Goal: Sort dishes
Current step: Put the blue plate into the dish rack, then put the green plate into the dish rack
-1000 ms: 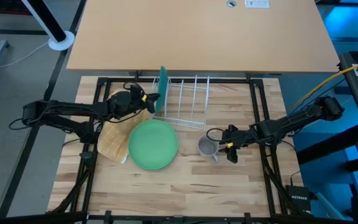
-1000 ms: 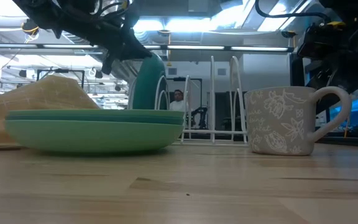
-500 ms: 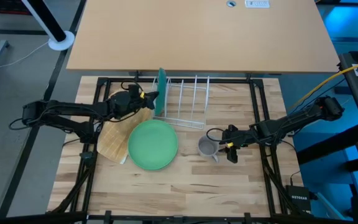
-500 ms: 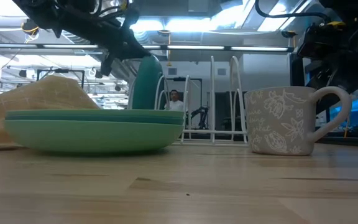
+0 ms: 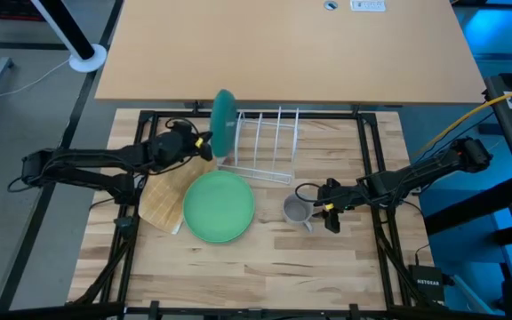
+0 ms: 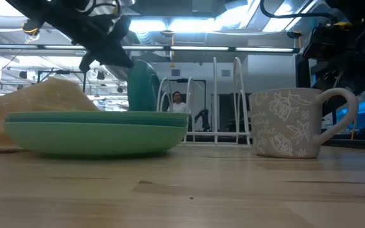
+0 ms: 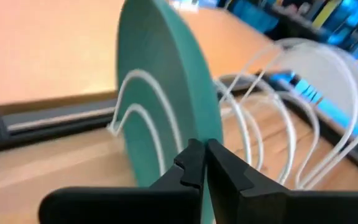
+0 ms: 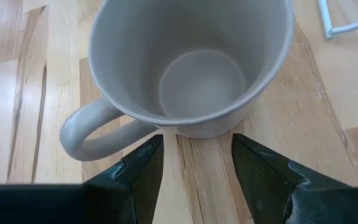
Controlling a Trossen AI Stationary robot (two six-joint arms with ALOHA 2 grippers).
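The left claw (image 7: 202,163) is pinched shut on the rim of a dark teal round plate (image 5: 224,116), which stands on edge, tilted, at the end slot of the white wire rack (image 5: 265,142); in the left wrist view the rack's white loops cross the plate's smooth matte face. Just beside this claw, on the side away from the rack, lies a tan-yellow waffle-textured cloth (image 5: 164,197) on the light wooden slatted desk (image 5: 265,267). Touching the cloth's edge, nearer the desk's front, is a light green round flat plate (image 5: 219,206); the low view shows it as a stack, with a darker green rim lying on top of the lighter one.

The right claw (image 8: 197,163) hovers with its fingers partly open and holding nothing, right over a small grey mug (image 5: 296,211). The mug stands upright on the desk, empty inside, with a curved handle and a faint floral relief on its outer wall. It sits well apart from the stacked plates, near the rack's front corner.
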